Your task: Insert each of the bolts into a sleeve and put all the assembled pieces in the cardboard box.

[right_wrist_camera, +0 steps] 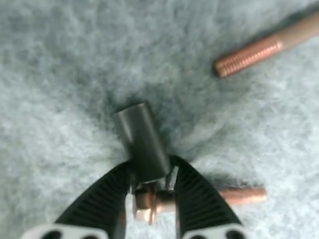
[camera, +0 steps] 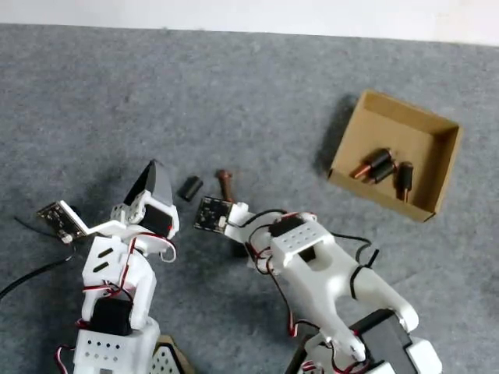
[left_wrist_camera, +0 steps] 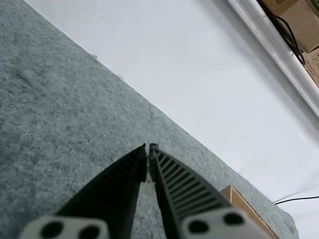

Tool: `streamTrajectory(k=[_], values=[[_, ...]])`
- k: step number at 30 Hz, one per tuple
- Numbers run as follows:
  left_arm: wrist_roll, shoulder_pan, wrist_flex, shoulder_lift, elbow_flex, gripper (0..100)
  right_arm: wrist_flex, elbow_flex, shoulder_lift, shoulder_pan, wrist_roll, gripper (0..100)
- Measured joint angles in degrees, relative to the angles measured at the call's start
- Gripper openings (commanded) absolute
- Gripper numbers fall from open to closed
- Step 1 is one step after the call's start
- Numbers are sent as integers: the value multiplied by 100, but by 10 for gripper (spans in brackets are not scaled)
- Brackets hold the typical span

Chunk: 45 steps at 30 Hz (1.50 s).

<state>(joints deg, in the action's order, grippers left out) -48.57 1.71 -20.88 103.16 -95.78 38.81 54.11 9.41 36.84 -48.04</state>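
Observation:
My right gripper (right_wrist_camera: pixel 149 174) is shut on the near end of a dark sleeve (right_wrist_camera: pixel 142 139) that rests on the grey carpet. A copper bolt (right_wrist_camera: pixel 244 195) lies crosswise just behind the fingers, its head between them. A second bolt (right_wrist_camera: pixel 264 50) lies farther off. From above, a loose black sleeve (camera: pixel 189 188) and a copper bolt (camera: pixel 224 185) lie between the two arms. My left gripper (camera: pixel 152 183) (left_wrist_camera: pixel 148 148) is shut on nothing, left of that sleeve. The cardboard box (camera: pixel 444 156) at the right holds three assembled pieces (camera: pixel 374 165).
The right arm's white body (camera: pixel 312 257) covers its own gripper from above. Grey carpet stretches bare to the far edge, where a white floor begins. A corner of the cardboard box (left_wrist_camera: pixel 239 199) shows beyond the left fingers.

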Motion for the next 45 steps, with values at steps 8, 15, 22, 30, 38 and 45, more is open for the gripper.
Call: streamTrajectory(k=[8,15,22,30,38,45], values=[[0,0,0,0,0,31,229,-62,0,202,9,5],[0,0,0,0,0,31,281,35,633,167,677,5],[0,0,0,0,0,31,-387,1327,2980,-79,1363,5],[0,0,0,0,0,31,-765,2470,4993,-413,1767,5],[0,0,0,0,0,31,-765,2541,5073,-492,1776,87],[0,0,0,0,0,31,-765,2470,4176,-193,1714,221]])
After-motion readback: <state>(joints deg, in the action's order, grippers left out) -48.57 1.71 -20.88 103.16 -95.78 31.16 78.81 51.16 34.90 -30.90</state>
